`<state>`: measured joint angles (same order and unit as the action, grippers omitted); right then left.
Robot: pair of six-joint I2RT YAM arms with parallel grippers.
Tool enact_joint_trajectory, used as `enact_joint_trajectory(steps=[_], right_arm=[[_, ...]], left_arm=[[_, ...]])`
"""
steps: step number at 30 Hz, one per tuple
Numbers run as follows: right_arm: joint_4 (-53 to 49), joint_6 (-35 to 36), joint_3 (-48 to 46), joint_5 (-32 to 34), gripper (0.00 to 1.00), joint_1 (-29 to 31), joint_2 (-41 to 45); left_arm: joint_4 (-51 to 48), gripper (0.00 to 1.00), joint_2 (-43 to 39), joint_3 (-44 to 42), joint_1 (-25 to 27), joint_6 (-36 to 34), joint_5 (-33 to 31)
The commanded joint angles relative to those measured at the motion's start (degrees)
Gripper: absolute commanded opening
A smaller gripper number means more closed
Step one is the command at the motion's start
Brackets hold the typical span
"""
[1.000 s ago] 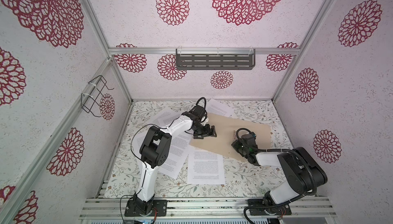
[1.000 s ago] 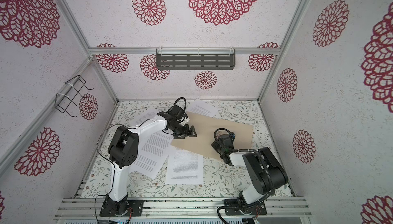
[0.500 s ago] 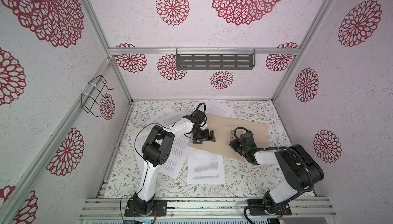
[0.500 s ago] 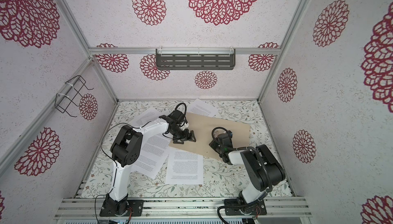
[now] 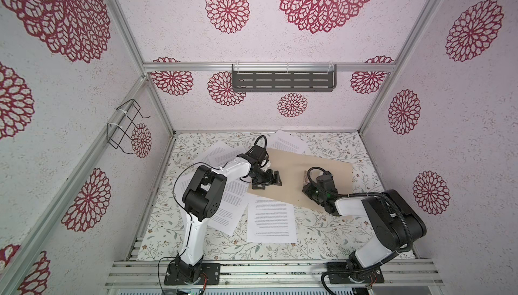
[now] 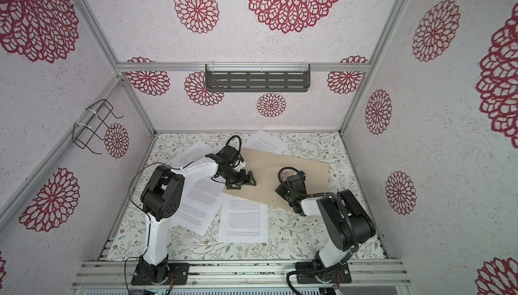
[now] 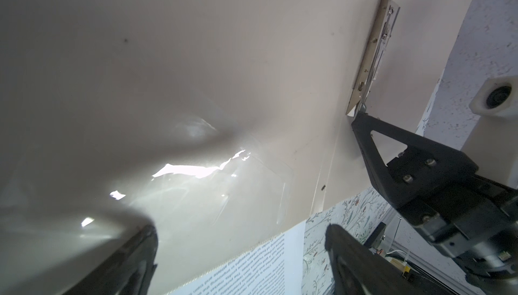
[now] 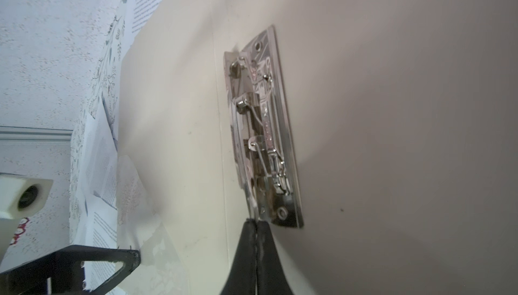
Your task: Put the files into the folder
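The folder lies open flat on the counter, with files loose beside its left and near edges. The right gripper, pressed together, seemingly touches the near end of the metal fastener, whose length runs straight away from it. The left gripper hangs spread over the other leaf.

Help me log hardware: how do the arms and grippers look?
White links, black joint housings. The left arm trails thin black cable; the right arm carries ribbed black hose. The left gripper and right gripper have black triangular fingers.
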<state>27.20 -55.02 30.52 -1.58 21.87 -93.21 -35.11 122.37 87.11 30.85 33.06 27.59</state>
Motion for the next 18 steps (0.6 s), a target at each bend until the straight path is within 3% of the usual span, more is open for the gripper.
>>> enact_joint_trajectory(steps=[1,4,8,14,18], right_arm=[[-14.69,2.67,-1.52,4.79,0.0,-0.08,-4.36],[-17.93,1.32,-2.56,9.25,0.0,-0.41,-5.9],[-15.66,-1.1,-3.86,10.15,0.0,-0.97,-10.25],[-11.83,-2.8,-7.12,8.21,0.0,-1.84,-7.7],[-10.14,-5.01,-10.46,9.65,0.0,-1.22,-0.5]], left_arm=[[-5.21,0.97,4.09,-4.51,-1.32,-0.05,-7.75],[-4.41,0.97,3.87,-6.16,-1.32,0.49,-8.24],[-3.56,0.97,3.71,-8.22,-1.24,1.79,-9.05],[-3.01,0.98,3.4,-9.33,-1.32,3.19,-10.53],[-3.09,0.97,3.39,-9.68,-1.32,4.11,-12.16]])
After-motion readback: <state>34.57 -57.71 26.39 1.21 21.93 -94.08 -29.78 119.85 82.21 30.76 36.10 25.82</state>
